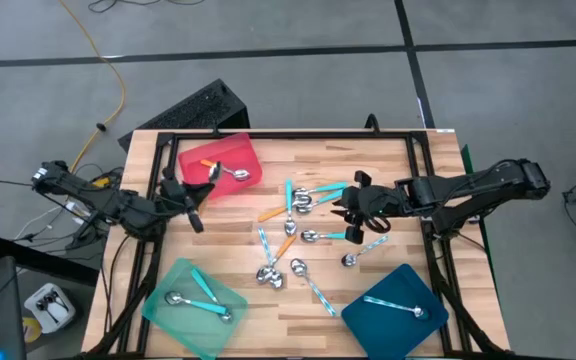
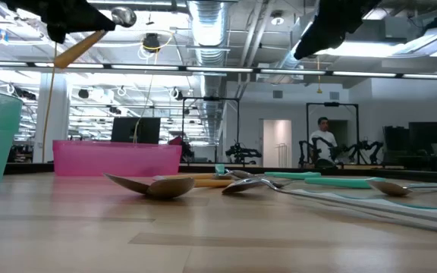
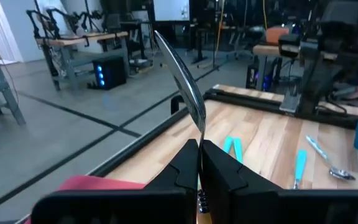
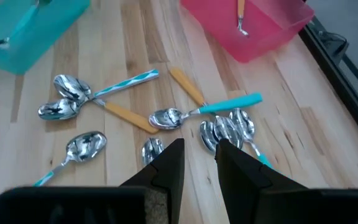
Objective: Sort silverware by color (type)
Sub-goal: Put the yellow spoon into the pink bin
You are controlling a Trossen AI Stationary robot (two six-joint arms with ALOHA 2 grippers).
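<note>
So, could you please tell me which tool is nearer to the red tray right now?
Left. The left tool, shut on an orange-handled spoon, is over the red tray. The right tool hangs open over the loose spoons at mid-table, well clear of it.

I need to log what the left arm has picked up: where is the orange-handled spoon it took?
The orange-handled spoon is pinched in the shut left gripper, raised over the red tray at the table's far left in the high view.
</note>
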